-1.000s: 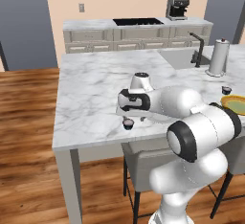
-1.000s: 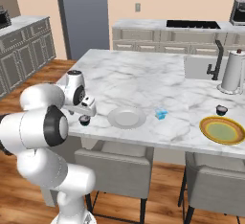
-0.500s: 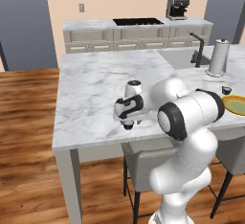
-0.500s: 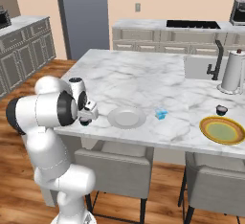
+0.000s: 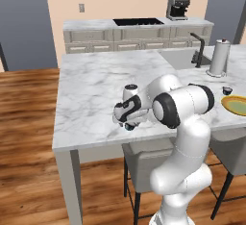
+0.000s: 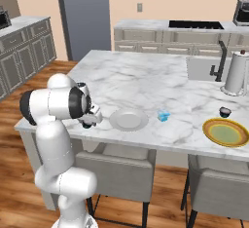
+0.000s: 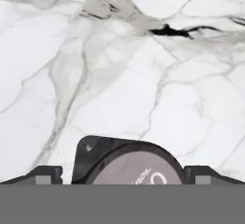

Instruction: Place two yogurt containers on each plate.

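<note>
Yogurt cup (image 7: 129,163) sits between the claw (image 7: 123,174) tips (spread, one either side), low over the table (image 7: 143,74); grey-white plate (image 6: 128,120) lies just beside.

You're looking at evenly lit, rendered pictures, bright and free of glare; no clear shadows sit under the marble island (image 5: 96,89) and its stools (image 6: 114,168). The base views are sharp, while your hand view looks slightly soft and pixelated

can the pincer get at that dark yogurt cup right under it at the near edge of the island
Probably yes: the pincer hangs just above the dark yogurt cup, one fingertip on each side, with bare marble island around it.
</note>
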